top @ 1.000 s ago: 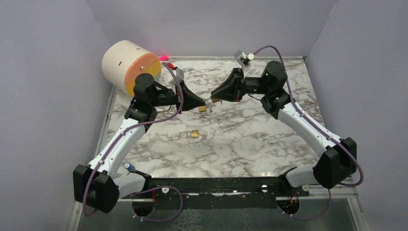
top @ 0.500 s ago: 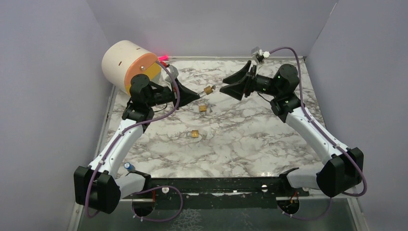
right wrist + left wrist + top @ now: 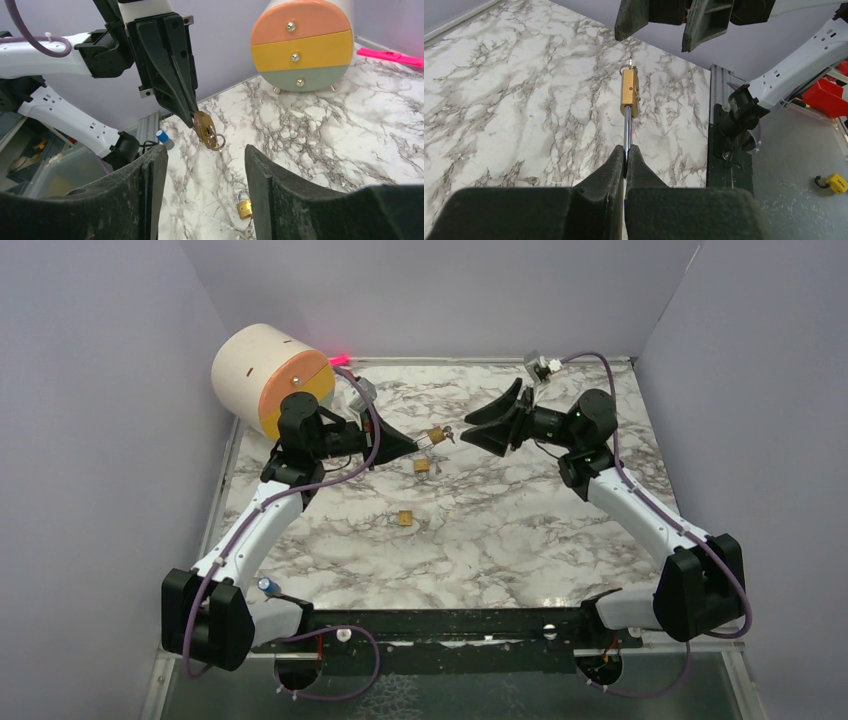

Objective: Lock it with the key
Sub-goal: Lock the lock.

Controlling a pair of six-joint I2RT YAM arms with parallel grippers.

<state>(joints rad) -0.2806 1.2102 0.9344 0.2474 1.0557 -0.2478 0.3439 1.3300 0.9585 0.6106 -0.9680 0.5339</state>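
Observation:
My left gripper (image 3: 415,443) is shut on the steel shackle of a brass padlock (image 3: 435,435) and holds it in the air above the marble table. In the left wrist view the shackle runs out from my fingertips (image 3: 625,150) to the brass padlock body (image 3: 629,92). A small key ring (image 3: 630,62) hangs at the body's far end. My right gripper (image 3: 466,430) is open and empty, facing the padlock from the right, a short gap away. In the right wrist view the padlock (image 3: 205,129) and its ring (image 3: 217,142) hang just beyond my open gripper (image 3: 205,155).
Two more brass padlocks lie on the table, one below the held one (image 3: 423,466) (image 3: 244,207) and one nearer the front (image 3: 405,518). A round drum with coloured drawers (image 3: 270,375) stands at the back left, with a pink object (image 3: 340,360) beside it. A blue-capped item (image 3: 266,585) sits by the left base.
My left gripper has kept the padlock in the air. My right gripper drew back to the right and now faces the padlock, with its jaws wide.

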